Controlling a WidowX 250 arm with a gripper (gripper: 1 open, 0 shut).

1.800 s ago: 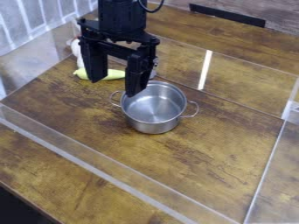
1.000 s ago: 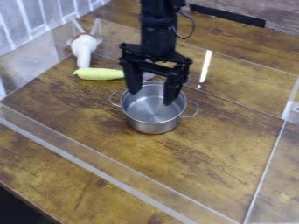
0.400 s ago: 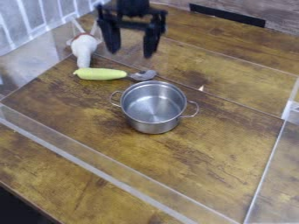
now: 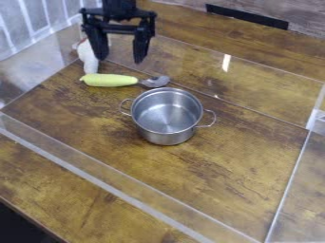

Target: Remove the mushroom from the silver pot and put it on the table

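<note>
The silver pot [image 4: 168,115] stands mid-table on the table [image 4: 229,180], and its shiny inside shows nothing in it. The mushroom [image 4: 86,59], whitish with a darker top, lies on the wood at the back left, outside the pot. My gripper [image 4: 117,55] hangs open over that back-left area, fingers pointing down. Its left finger [image 4: 94,46] is just beside the mushroom and partly covers it. Nothing is between the fingers.
A spoon with a yellow-green handle and a grey bowl lies behind and left of the pot. Clear acrylic panels [image 4: 152,204] edge the tabletop at the front, right and left.
The gripper, open throughout, has left the spot over the pot and travelled up and to the back left, ending beside the mushroom. The pot and spoon have stayed put.
</note>
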